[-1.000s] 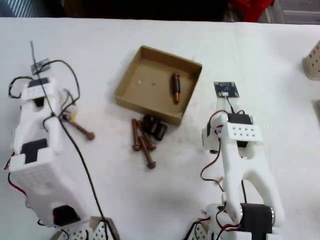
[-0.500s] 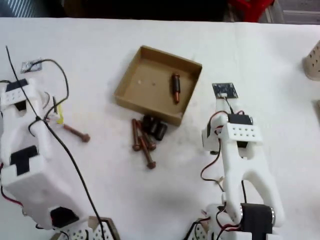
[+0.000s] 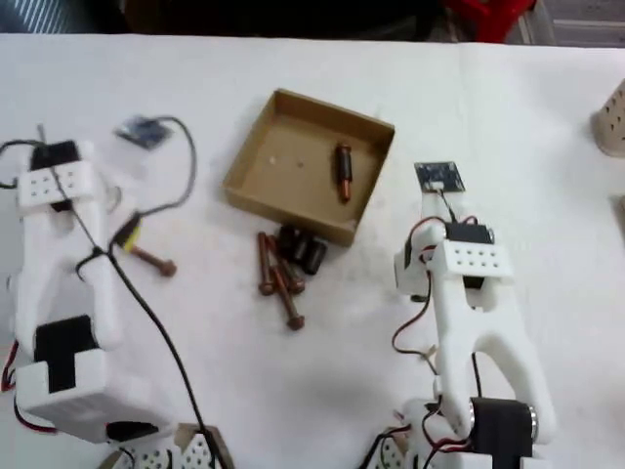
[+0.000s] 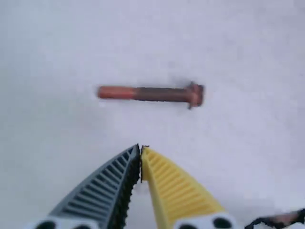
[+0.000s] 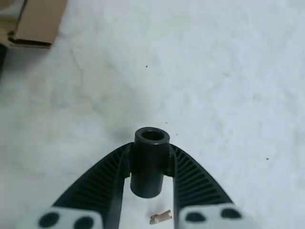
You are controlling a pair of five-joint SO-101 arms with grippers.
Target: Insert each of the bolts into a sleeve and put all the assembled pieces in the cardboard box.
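Observation:
A lone copper bolt (image 3: 152, 259) (image 4: 150, 93) lies on the white table, just ahead of my left gripper (image 3: 127, 237) (image 4: 140, 150), whose grey and yellow fingers are shut with nothing between them. My right gripper (image 5: 150, 147) is shut on an upright black sleeve (image 5: 150, 160), held over the table beside the cardboard box (image 3: 256, 195) (image 5: 33, 21). In the box lies one assembled bolt with sleeve (image 3: 344, 171). In front of the box lie loose bolts (image 3: 278, 278) and black sleeves (image 3: 303, 249).
The right arm (image 3: 469, 283) stands right of the box. The left arm's black cable (image 3: 156, 322) trails over the table. A beige perforated object (image 3: 611, 122) sits at the right edge. A small copper scrap (image 5: 159, 218) lies under the right gripper.
The left arm swung left and then back right, turning at the wrist. The lone bolt stays about where it was. The right arm has not moved.

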